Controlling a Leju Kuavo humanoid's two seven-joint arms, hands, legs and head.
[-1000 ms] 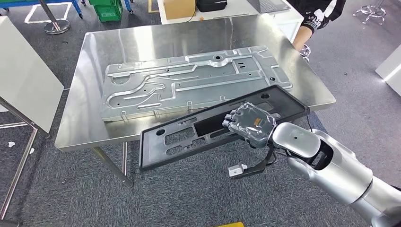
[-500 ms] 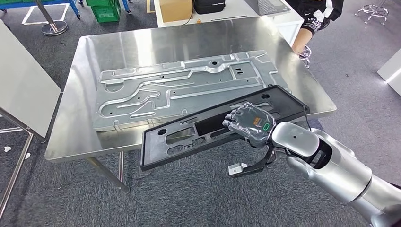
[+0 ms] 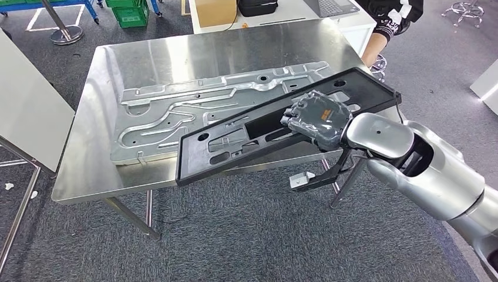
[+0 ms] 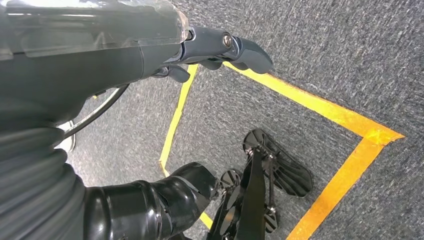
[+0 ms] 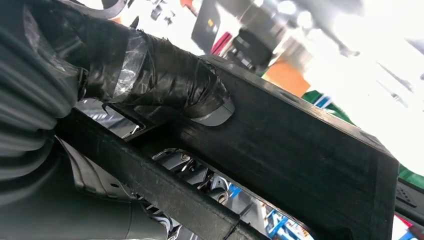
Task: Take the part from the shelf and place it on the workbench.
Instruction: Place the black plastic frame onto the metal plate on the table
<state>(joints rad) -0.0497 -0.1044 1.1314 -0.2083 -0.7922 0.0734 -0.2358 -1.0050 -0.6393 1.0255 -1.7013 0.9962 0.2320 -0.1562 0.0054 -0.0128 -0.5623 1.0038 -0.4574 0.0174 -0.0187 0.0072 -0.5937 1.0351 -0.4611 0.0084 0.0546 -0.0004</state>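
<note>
Steel worktop [image 3: 176, 53] on grey carpet [image 3: 235, 241]; a pressed metal plate [image 3: 176, 111] lies flat on it, past the hand. A person [image 3: 387, 20] sits at the far corner. Right hand [image 3: 317, 117] grips the black frame [image 3: 235, 141] through a cutout. Frame's long axis runs from near-left up to far-right. A second ago it hung off the near edge; now it is higher, over the plate. Left hand [image 4: 220, 50] hangs over the floor, fingers loosely curled, holding nothing.

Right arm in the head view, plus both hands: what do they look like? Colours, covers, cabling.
The right arm has glossy silver rounded shells with dark recesses at the joints and a thin black cable looping under the wrist. The right hand is dark grey under a clear plastic cover. The left hand has a grey ribbed cover, a clear plastic shell and dark fingers.
</note>
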